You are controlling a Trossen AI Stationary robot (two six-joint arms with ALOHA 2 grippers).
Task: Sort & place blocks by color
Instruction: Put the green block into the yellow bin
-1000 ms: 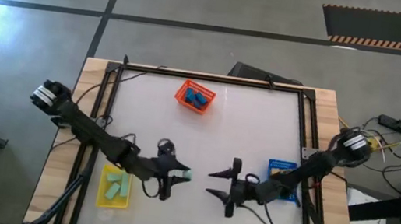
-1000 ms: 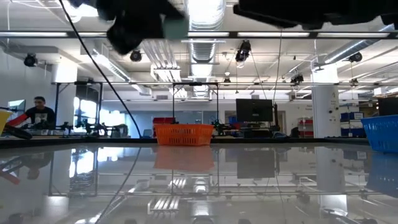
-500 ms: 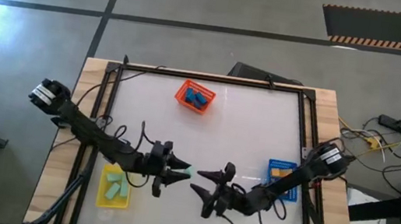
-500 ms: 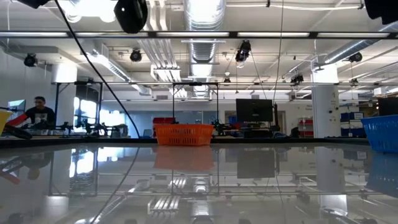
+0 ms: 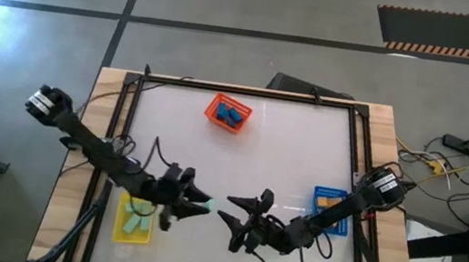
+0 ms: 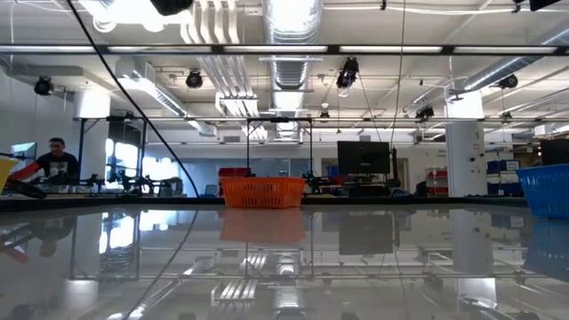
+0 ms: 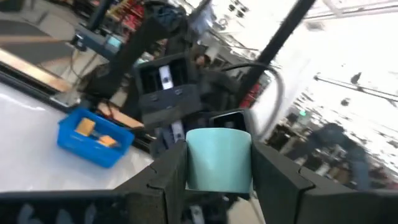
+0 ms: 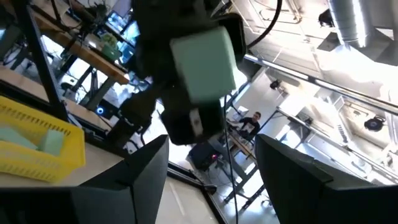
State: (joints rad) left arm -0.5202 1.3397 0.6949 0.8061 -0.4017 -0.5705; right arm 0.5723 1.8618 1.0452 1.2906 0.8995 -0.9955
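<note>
My left gripper [image 5: 198, 205] hovers over the table's near middle, shut on a mint green block [image 5: 205, 206]. The left wrist view shows that block [image 7: 219, 158] between the two dark fingers. Facing it from the right, my right gripper [image 5: 233, 222] stands open a short way off, nothing between its fingers [image 8: 146, 180]. The right wrist view shows the block [image 8: 204, 62] ahead of it. More mint blocks lie in the yellow tray [image 5: 134, 219], blue blocks in the orange tray [image 5: 229, 112], orange blocks in the blue tray [image 5: 331, 202]. My left gripper pinches the mint block by two opposite sides [image 7: 193, 168] between its two fingers. The fingers lie about level and point toward the table's right edge. The block's free end sticks out beyond the fingertips, lifted clear of the table.
The orange tray [image 6: 262, 191] stands at the far middle, the blue tray [image 6: 544, 188] at the right, the yellow tray [image 8: 37, 146] at the near left. A dark frame [image 5: 249, 91] runs round the table. A person [image 6: 56, 160] sits in the room behind.
Both grippers have risen out of the low view's top. My left gripper has tipped up to about level and drawn slightly toward the table's left, keeping the mint block. My right gripper has moved left toward it, tipped up and rolled, staying open.
</note>
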